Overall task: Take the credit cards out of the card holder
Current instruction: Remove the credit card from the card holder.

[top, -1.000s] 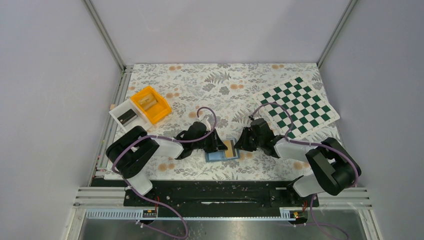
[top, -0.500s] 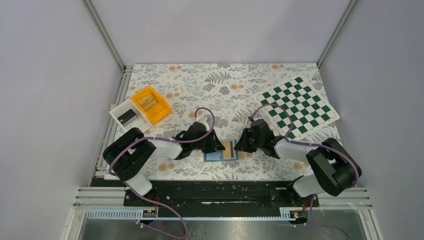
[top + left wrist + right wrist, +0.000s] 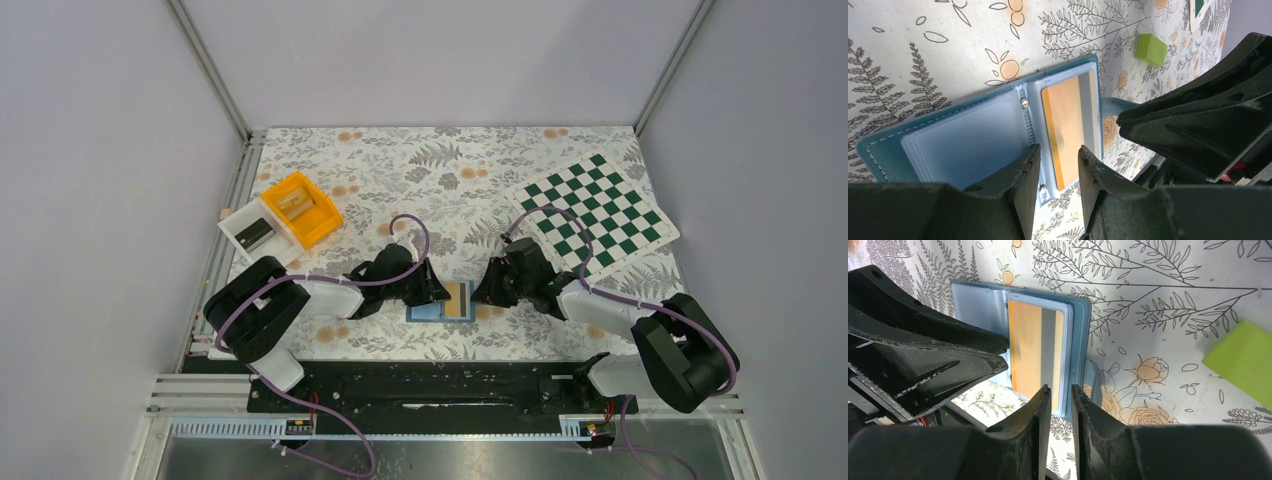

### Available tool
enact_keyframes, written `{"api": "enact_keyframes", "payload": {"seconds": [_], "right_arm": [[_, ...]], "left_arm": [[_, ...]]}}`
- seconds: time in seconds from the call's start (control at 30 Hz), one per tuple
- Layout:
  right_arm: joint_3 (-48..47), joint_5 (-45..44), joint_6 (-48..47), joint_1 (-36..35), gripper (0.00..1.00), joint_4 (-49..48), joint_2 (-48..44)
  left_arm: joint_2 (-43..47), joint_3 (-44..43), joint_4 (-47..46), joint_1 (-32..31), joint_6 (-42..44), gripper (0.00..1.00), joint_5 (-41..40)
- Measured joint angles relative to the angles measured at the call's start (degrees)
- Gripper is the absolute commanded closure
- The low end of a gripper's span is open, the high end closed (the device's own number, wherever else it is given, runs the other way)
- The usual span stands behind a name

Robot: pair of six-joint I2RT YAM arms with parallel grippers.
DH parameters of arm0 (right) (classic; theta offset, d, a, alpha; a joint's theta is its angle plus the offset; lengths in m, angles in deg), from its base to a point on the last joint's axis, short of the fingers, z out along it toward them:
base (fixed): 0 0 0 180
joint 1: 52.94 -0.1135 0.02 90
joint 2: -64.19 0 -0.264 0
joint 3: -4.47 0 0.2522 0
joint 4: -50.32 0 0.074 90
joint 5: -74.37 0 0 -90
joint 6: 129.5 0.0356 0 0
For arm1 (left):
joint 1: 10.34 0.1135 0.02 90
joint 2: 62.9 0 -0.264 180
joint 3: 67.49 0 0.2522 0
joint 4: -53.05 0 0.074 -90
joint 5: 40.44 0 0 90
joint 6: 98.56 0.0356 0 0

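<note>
Top external view is showing one card holder (image 3: 425, 312) lying open on the surface (image 3: 400, 170), near the 6 o'clock edge and midway between my arms. My left fingers (image 3: 432, 290) are sitting at its middle and my right fingers (image 3: 487, 288) at its 3 o'clock side, both close against it.

I am counting one credit card (image 3: 461, 298) on show. It is orange-tan with a grey stripe, tucked under the clear sleeve of the 3 o'clock leaf. The other leaf is showing only clear pockets, and I cannot tell whether more cards are hiding beneath.

Through my right wrist camera the card (image 3: 1030, 347) is lying toward 12 o'clock from my fingertips. Its long axis is running 12 to 6, with its short near edge just at the tips. My right fingers (image 3: 1040, 410) are standing a narrow slit apart over that edge, and I cannot tell whether they are nipping anything. Through my left wrist camera my left fingers (image 3: 1025, 170) are standing spread with nothing between them. They are straddling the riveted fold (image 3: 1024, 103), with the card (image 3: 1068, 125) at about 1 o'clock.

I am judging the right arm nearer for a pull along the card's length, and the left better placed to pin the holder down.

Elsewhere I am counting one green block (image 3: 1243, 365), one orange bin (image 3: 300, 208), one white bin (image 3: 250, 232) and one chessboard (image 3: 595, 212).
</note>
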Motion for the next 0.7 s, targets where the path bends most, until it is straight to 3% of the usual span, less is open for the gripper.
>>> {"api": "enact_keyframes", "payload": {"seconds": [0.5, 0.7], "right_arm": [[-1.7, 0.9, 0.4, -1.1, 0.72, -1.3, 3.4], [-2.0, 1.7, 1.2, -1.2, 0.80, -3.8, 7.4]], "left_arm": [[-0.2, 0.0, -0.2, 0.0, 0.0, 0.66, 0.2], [-0.5, 0.0, -1.0, 0.0, 0.0, 0.66, 0.2]]}}
